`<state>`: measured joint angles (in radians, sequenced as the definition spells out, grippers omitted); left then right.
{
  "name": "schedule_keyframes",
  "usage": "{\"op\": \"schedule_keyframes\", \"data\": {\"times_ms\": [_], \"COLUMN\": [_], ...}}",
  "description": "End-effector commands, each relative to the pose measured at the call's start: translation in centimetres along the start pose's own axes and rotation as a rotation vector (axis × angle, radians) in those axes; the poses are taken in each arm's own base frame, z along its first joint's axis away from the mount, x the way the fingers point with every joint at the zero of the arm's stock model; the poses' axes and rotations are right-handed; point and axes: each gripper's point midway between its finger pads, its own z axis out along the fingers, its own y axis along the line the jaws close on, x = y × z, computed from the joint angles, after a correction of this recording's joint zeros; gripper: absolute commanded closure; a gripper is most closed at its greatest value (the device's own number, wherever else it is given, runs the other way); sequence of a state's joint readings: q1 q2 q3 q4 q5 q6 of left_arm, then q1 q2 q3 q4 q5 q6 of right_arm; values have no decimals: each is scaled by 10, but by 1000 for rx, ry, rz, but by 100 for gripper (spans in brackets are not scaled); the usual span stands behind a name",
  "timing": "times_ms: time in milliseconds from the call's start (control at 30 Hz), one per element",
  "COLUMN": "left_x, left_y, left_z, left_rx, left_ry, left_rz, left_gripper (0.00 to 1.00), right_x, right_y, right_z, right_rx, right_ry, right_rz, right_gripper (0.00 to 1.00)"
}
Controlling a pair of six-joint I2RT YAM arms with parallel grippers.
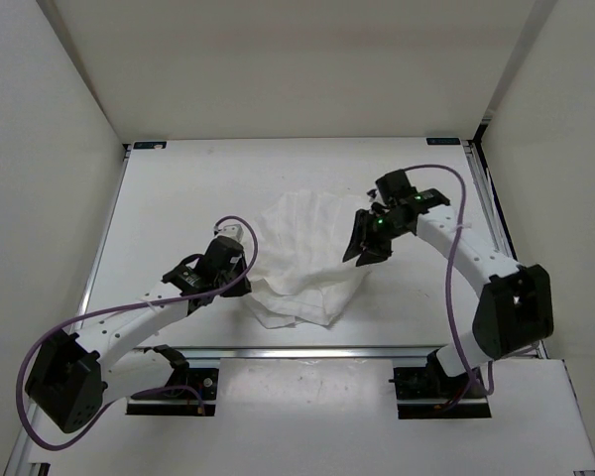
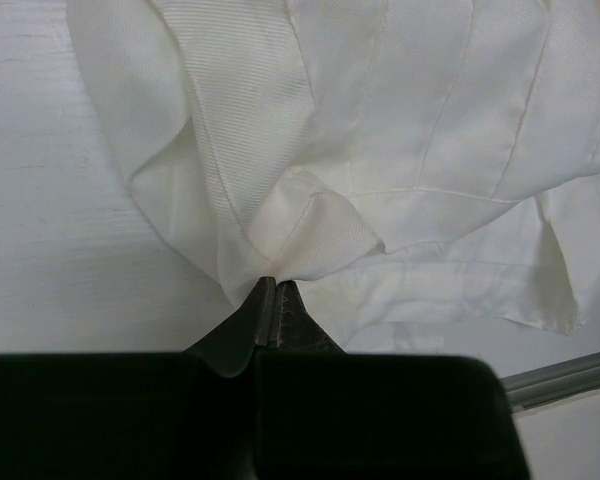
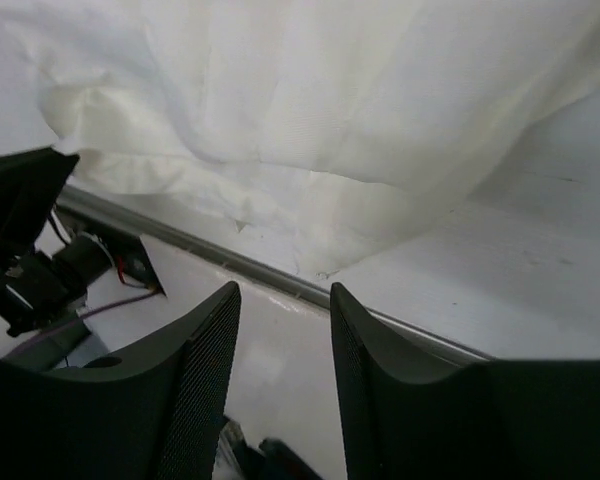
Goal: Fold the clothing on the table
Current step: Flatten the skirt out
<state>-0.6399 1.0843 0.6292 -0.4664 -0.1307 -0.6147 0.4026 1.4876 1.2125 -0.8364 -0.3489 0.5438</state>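
Note:
The clothing (image 1: 302, 260) is a white, creased garment bunched in the middle of the table (image 1: 178, 198). My left gripper (image 1: 246, 262) reaches in from the left and is shut on a fold of its left edge. In the left wrist view the fabric (image 2: 400, 130) fans up and away from the pinched jaws (image 2: 273, 286). My right gripper (image 1: 367, 250) hovers at the garment's right edge, tilted down. In the right wrist view its fingers (image 3: 280, 292) stand apart with nothing between them, and the cloth (image 3: 330, 100) lies beyond the tips.
An aluminium rail (image 1: 307, 351) runs along the table's near edge, just below the garment's lower hem; it also shows in the right wrist view (image 3: 230, 262). White walls enclose the table on three sides. Purple cables loop from both arms.

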Motion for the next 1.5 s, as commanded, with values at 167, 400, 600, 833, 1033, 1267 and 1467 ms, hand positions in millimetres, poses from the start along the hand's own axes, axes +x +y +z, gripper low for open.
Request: {"op": "schedule_keyframes", "data": {"times_ms": [167,400,600,833,1033,1267,1467], "left_x": [-1,-1,-4,-8,-26,-119,-126], "left_y": [-13,-19,-20,-19,-22,-30,-12], "left_z": [-4,-5,-5,-3,16,32,35], "left_rx": [55,73,70,57,37,9,9], "left_ry": [-15,-17,-21,-24,-35,-88,-59], "left_rz": [-1,9,15,24,29,9,-45], "left_gripper": [100,100,100,100,100,100,100], "right_x": [60,75,102,89,-29,-159,-140], "right_y": [7,-9,-43,-58,-43,-1,-33], "right_z": [61,64,95,123,113,53,27], "right_rx": [44,105,264,347,325,194,112], "right_ry": [301,351,471,466,186,-235,-180], "right_rz": [53,175,160,87,33,-66,-9], "right_gripper": [54,54,53,100,100,100,100]}}
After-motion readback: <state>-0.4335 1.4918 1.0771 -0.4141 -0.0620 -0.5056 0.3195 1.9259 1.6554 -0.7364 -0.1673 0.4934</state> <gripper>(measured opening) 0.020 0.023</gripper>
